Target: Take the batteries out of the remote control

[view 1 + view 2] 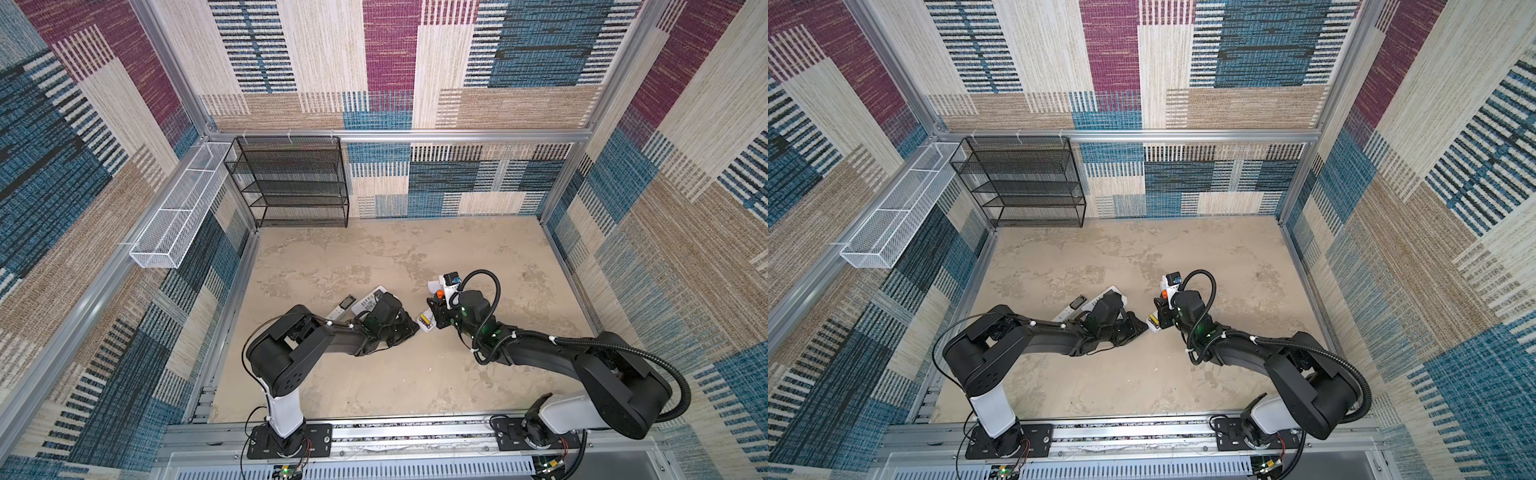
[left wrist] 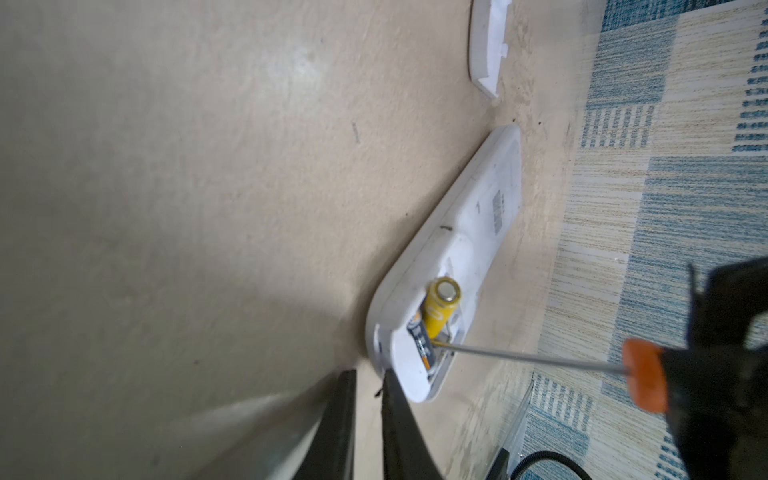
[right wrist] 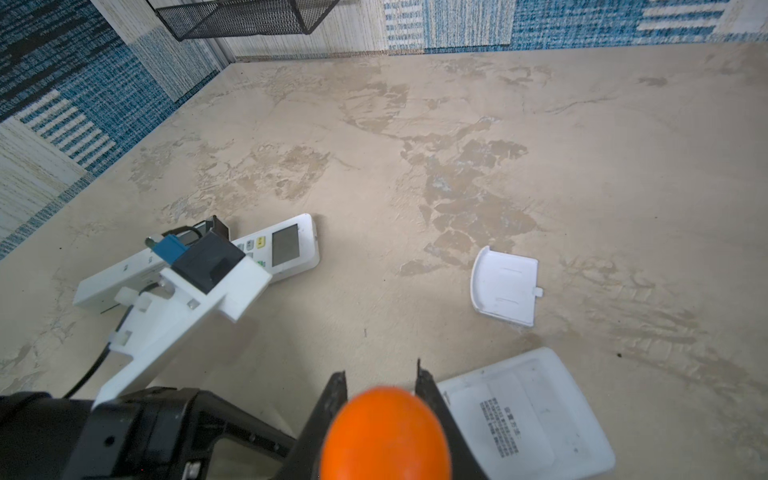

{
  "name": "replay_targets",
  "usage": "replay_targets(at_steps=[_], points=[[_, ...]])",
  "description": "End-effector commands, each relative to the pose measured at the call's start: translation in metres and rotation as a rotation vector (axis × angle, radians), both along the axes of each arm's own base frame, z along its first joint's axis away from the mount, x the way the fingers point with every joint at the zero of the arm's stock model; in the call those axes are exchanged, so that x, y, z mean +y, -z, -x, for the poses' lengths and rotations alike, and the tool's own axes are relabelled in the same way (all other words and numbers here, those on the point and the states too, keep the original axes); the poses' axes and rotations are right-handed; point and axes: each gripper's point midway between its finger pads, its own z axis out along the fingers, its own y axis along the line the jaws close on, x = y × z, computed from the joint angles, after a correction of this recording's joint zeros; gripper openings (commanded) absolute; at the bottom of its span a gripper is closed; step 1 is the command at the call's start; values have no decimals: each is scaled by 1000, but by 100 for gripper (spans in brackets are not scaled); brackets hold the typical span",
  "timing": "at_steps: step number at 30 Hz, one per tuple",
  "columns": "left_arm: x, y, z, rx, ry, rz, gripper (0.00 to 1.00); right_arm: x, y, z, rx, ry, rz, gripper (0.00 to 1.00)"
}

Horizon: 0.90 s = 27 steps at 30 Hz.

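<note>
Screwdriver (image 3: 384,432): nearest the right wrist lens, orange handle end filling the low middle of that view. Thin steel shaft reaches into the open bay of the remote control (image 2: 469,257), tip at the foot of the yellow battery (image 2: 441,307).
Right gripper (image 3: 379,370): jaws pinching the screwdriver handle from both sides.
Left gripper (image 2: 369,374): jaws a narrow slit apart, nothing between them, tips down by the rounded end of the remote control. Contact with it not clear.
Remote control: white, face down on the beige worktop (image 1: 374,374), bay uncovered. Low in the frame and just right of centre in both top views, between the two grippers.
Yellow battery: tilted, one end lifted clear of the bay, the other end down inside it.
Black battery (image 2: 422,343): flat in the bay, right beside the yellow battery.
Battery cover (image 3: 505,284): white, loose on the worktop, apart from the remote control.
Second remote (image 3: 291,247): white with a grey display, left of centre in both top views, partly under the left arm.
Black mesh shelf (image 1: 291,183): upper left of centre, against the back wall.
White mesh basket (image 1: 174,216): on the left wall.
</note>
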Motion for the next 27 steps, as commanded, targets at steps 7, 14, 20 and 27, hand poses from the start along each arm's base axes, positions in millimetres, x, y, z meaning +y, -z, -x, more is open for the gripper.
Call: replay_targets(at_steps=[7,14,20,27], points=[[-7,-8,-4,-27,21,25,20,-1,11,2,76,13,-137,0],[-3,0,-1,-10,11,13,19,-7,16,3,137,42,-222,0],[-3,4,-1,-2,7,10,18,-11,18,3,167,69,-260,0],[1,9,3,8,3,-3,16,-21,25,2,213,127,-309,0]])
